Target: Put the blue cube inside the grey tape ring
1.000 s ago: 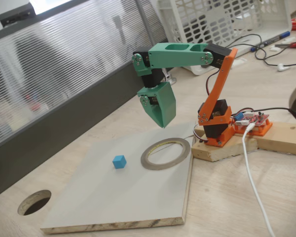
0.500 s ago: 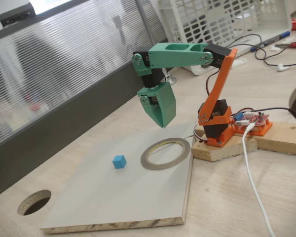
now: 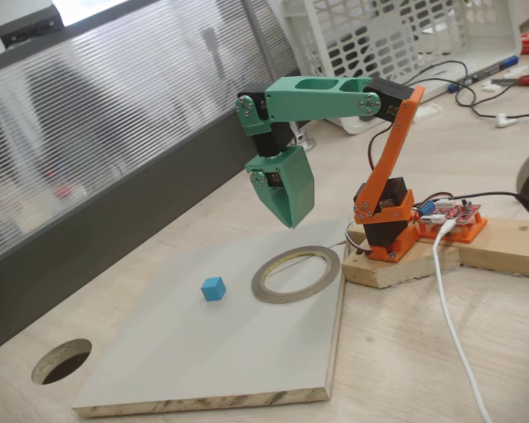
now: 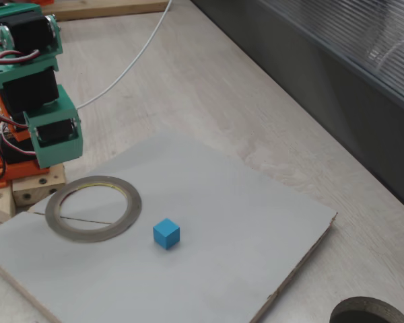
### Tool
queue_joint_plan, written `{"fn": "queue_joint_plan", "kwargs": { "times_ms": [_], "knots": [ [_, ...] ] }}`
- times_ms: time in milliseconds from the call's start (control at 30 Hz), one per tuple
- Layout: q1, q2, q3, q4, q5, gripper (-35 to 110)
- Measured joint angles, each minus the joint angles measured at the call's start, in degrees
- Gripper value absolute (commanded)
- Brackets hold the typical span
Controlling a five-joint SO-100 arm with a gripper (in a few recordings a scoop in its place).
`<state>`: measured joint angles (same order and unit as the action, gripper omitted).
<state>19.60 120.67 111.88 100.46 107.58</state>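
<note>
A green two-finger gripper [image 3: 288,211], its jaws shut on nothing, hangs above the flat grey tape ring [image 3: 296,273], the small sky-blue cube [image 3: 213,288] lying unclaimed just left on the grey board [image 3: 203,361].

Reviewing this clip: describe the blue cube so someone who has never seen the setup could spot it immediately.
Find the pale grey board lying on the wooden table. Near the board's middle sits the blue cube, apart from and outside the grey tape ring that lies by the arm's base. It is the board's one bright sky-blue, solid block; its neighbour is a flat, hollow grey ring.
</note>
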Motion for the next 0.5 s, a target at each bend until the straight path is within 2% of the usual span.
{"fn": "queue_joint_plan", "kwargs": {
  "times_ms": [500],
  "knots": [
    [-2.5, 0.0, 0.0, -0.2, 1.1, 2]
  ]
}}
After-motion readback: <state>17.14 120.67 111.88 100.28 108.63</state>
